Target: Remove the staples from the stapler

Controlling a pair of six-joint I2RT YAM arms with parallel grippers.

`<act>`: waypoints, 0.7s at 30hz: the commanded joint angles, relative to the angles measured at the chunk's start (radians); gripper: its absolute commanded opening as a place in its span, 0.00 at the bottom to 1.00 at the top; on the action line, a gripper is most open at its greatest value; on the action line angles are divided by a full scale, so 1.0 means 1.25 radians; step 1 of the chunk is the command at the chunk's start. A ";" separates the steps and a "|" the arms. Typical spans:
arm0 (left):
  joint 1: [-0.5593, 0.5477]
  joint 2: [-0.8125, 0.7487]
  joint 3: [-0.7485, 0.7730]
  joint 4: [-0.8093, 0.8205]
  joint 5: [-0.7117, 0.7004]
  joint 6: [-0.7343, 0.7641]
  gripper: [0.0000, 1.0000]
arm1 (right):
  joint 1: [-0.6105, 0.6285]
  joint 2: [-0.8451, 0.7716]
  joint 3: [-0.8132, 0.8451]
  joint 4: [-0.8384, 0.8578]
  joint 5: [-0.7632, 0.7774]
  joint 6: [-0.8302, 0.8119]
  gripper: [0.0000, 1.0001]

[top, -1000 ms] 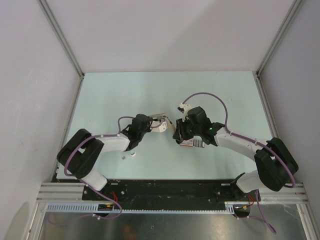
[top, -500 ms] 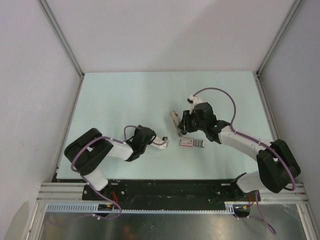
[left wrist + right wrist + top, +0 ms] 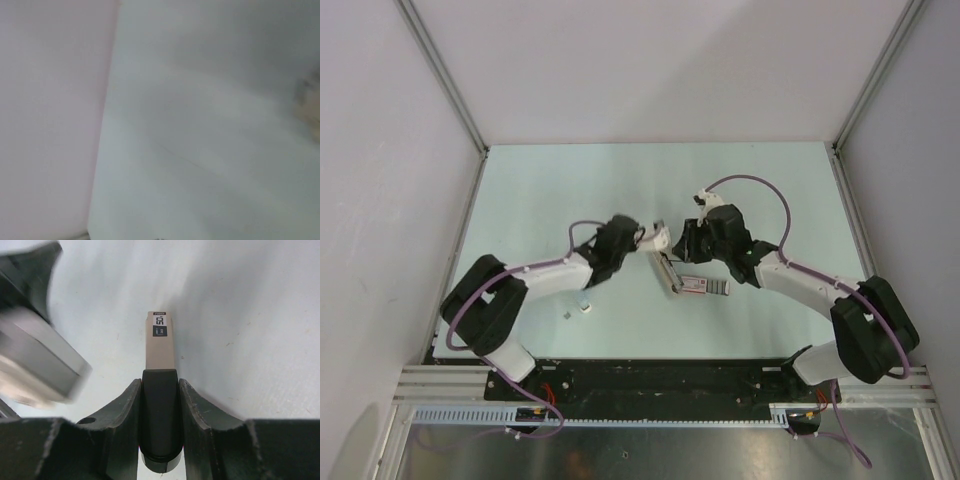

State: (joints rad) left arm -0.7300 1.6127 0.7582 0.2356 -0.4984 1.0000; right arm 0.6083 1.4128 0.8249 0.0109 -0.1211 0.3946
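My right pincer [image 3: 159, 386] grips the stapler [image 3: 160, 342], jaws part-closed, just by the box [image 3: 705, 286]; my left pincer [image 3: 656, 238] sits shut beside it, load unclear. Mid-unloading, I reckon: staples unseen, next needs a fine pull

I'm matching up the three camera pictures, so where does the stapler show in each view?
Top external: the stapler is near the table's middle, slanting out below the right gripper, just left of the pink-and-white box.
Left wrist: likely the blurred tan-and-dark piece at the right edge, beside pale surfaces.
Right wrist: the stapler is at centre, clamped, its labelled end pointing away.
Shared landmark: the right gripper, seen in the top external and right wrist views.
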 commanded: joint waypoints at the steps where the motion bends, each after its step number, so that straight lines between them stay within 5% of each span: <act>1: 0.076 -0.064 0.219 -0.355 0.174 -0.365 0.06 | 0.023 0.007 0.031 0.129 0.004 0.051 0.00; 5: 0.164 -0.068 0.350 -0.577 0.476 -0.551 0.29 | 0.077 0.014 0.050 0.159 0.109 0.074 0.00; 10: 0.224 -0.095 0.339 -0.632 0.734 -0.662 0.50 | 0.129 0.034 0.088 0.177 0.264 0.132 0.00; 14: 0.249 -0.095 0.311 -0.638 0.862 -0.713 0.60 | 0.141 0.042 0.115 0.187 0.336 0.174 0.00; 21: 0.276 -0.042 0.286 -0.637 1.043 -0.738 0.65 | 0.179 0.056 0.164 0.185 0.437 0.211 0.00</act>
State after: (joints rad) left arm -0.3985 1.5352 1.1320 -0.5438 0.5972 0.1287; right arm 0.7956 1.4830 0.9443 0.1188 0.2966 0.6014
